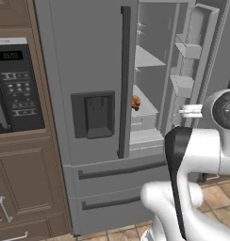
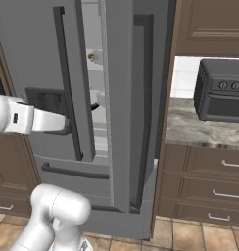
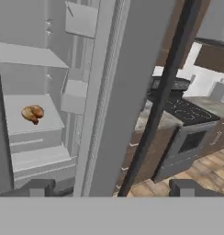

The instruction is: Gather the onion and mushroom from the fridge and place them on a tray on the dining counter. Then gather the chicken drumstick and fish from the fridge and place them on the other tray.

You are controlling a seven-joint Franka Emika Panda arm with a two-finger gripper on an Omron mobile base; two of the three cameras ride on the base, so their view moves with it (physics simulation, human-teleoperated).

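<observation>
The grey steel fridge (image 1: 88, 56) has its left door shut and its right door (image 3: 118, 92) swung open. A tan-golden lump with one narrow end, seemingly the chicken drumstick (image 3: 32, 113), lies on a white middle shelf; it peeks past the left door (image 1: 135, 102). My gripper (image 3: 114, 190) is open, its fingertips (image 3: 38, 187) wide apart and holding nothing, level with the open door's edge and its dark handle (image 3: 164, 92). A small tan item (image 2: 91, 57) sits on a higher shelf, too small to name. Onion, mushroom, fish, both trays and the dining counter are out of view.
A black oven panel (image 1: 15, 84) sits in brown wood cabinets left of the fridge. To the right, a dark toaster oven (image 2: 222, 95) stands on a stone counter (image 2: 190, 127) over drawers. A stove (image 3: 178, 110) lies beyond the open door. The floor is tan tile.
</observation>
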